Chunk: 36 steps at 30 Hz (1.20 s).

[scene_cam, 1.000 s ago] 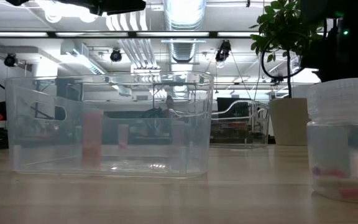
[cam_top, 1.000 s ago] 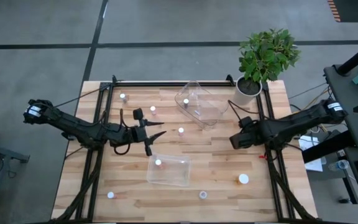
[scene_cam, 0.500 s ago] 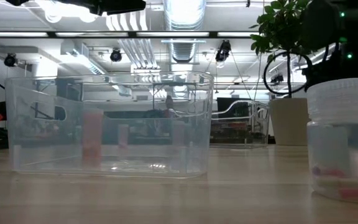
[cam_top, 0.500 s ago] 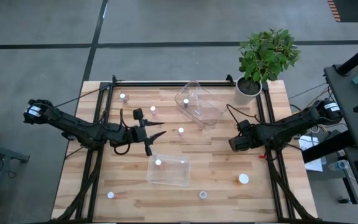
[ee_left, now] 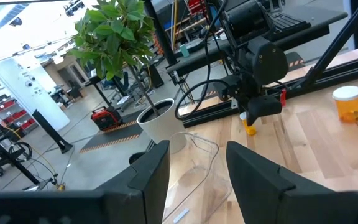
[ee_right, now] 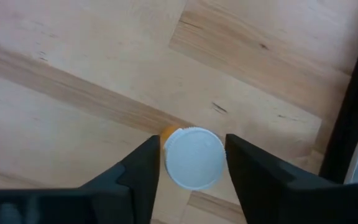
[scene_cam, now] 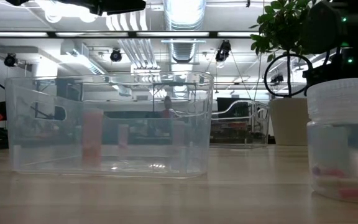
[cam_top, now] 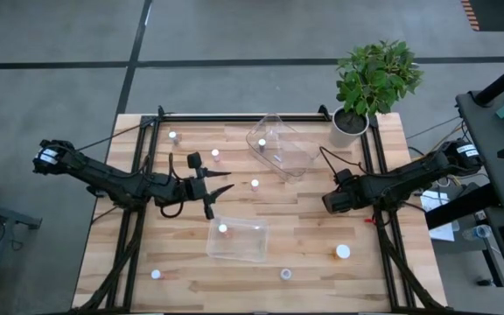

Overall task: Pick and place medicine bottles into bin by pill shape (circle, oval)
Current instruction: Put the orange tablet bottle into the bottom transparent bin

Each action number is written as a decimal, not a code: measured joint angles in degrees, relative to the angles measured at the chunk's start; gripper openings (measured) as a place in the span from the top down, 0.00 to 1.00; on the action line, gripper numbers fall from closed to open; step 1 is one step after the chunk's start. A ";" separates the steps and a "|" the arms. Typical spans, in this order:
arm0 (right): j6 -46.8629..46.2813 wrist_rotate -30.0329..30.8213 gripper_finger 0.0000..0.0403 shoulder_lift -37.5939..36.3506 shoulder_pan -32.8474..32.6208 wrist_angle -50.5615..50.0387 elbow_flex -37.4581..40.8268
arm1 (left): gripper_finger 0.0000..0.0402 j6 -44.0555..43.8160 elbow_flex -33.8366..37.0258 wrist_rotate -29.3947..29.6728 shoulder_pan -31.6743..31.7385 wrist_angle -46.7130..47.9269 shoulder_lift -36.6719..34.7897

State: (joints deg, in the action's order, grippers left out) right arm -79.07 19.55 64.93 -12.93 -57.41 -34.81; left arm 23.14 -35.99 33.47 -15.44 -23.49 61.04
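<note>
Since a second ago your right gripper (ee_right: 188,163) has drawn slightly left over the table's right side; its fingers now press both sides of a white-capped orange bottle (ee_right: 193,156). Near-centre bin (cam_top: 238,239): one bottle (cam_top: 222,229) inside. Loose bottle (cam_top: 343,252) at near right. Left gripper (cam_top: 218,193) hovers left of centre, jaws apart, empty. Far bin (cam_top: 283,146) lies tilted beside the potted plant (cam_top: 370,80)
</note>
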 joint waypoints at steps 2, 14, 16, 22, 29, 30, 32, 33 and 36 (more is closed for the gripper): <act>-0.02 0.00 0.64 0.00 0.00 0.23 0.00 | 0.64 -0.11 0.00 0.00 0.00 0.00 0.00; 2.53 -0.02 0.75 0.00 -0.07 0.73 -2.32 | 0.64 -1.88 0.08 -0.07 -1.13 6.66 -4.18; 3.81 -0.04 0.74 0.00 -0.07 0.64 -3.92 | 0.64 -1.88 0.69 -0.04 -1.63 6.90 -5.57; 9.55 -0.14 0.75 0.00 -0.07 0.76 -10.78 | 0.64 -2.02 3.57 -0.04 -2.14 7.02 -10.23; 18.68 -0.21 0.75 3.47 -0.18 1.45 -21.52 | 0.64 -4.53 4.50 -0.03 -2.14 10.26 -14.43; 20.08 -0.23 0.75 4.68 -0.20 1.51 -23.34 | 0.64 -4.70 4.51 -0.04 -2.14 10.53 -14.66; 23.23 -0.23 0.75 7.65 -0.20 1.52 -27.06 | 0.64 -4.83 4.51 -0.02 -2.14 10.47 -14.95; 25.11 -0.25 0.75 9.34 -0.20 1.54 -29.12 | 0.64 -4.83 4.51 -0.02 -2.16 10.49 -15.02; 30.54 -0.57 0.75 14.59 -0.20 1.39 -35.43 | 0.64 -4.83 4.51 -0.02 -2.16 10.51 -14.80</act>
State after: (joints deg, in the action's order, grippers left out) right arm -48.54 18.98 79.52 -13.13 -56.03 -70.23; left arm 18.31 -31.48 33.45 -17.61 -12.98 46.23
